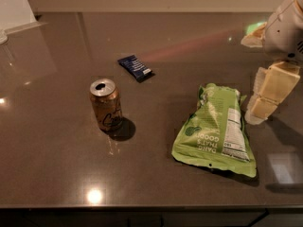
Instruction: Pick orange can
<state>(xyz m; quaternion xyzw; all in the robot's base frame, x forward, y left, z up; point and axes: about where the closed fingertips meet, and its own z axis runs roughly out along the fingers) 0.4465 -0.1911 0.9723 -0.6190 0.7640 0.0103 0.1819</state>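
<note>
At right: end effector [265,103], grip unclear; green bag [215,126] between it and orange can [106,105]; blue packet [136,67] beyond.

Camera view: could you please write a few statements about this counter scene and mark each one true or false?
1. The can stands upright on the counter. True.
2. The green bag lies to the left of the can. False: it lies to the can's right.
3. The tool is at the right edge of the view, beside the bag and well apart from the can. True.
4. The dark blue packet rests on top of the bag. False: it lies on the counter beyond the can, apart from the bag.
</note>
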